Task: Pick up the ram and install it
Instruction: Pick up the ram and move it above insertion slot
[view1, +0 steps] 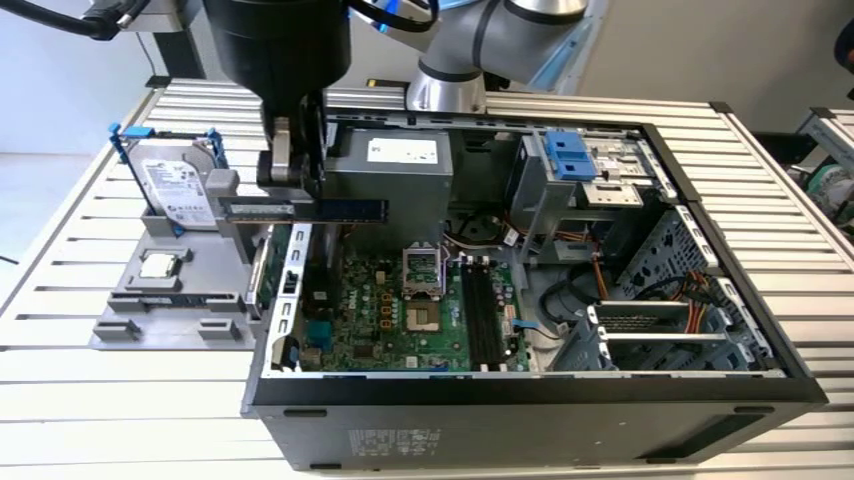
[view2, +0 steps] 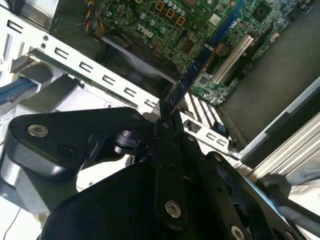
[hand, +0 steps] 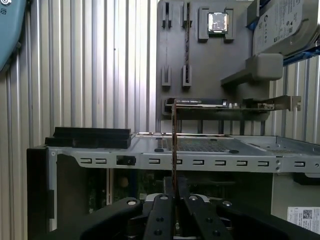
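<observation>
Gripper: the black two-fingered gripper hangs over the exterior view's left side of the case.
Fingers: pressed together, pinching the stick by its flat faces (the second wrist view shows the clamp up close, gripper below, board above).
Ram: the long, narrow dark blue circuit-board ram with dark chips is held level in the air, above the case wall. It appears edge-on in the first wrist view, ram rising from the gripper, and slanted in the second wrist view, ram.
Case: an open black and grey metal computer case lying on its side, green motherboard exposed.
Slots: the long black memory slots sit well apart from the ram.
Holder: a flat grey plastic holder tray just beside the case carries a silver boxy hard drive with blue rails and a small square silver processor chip.
Table: a slatted aluminium table bears everything.
</observation>
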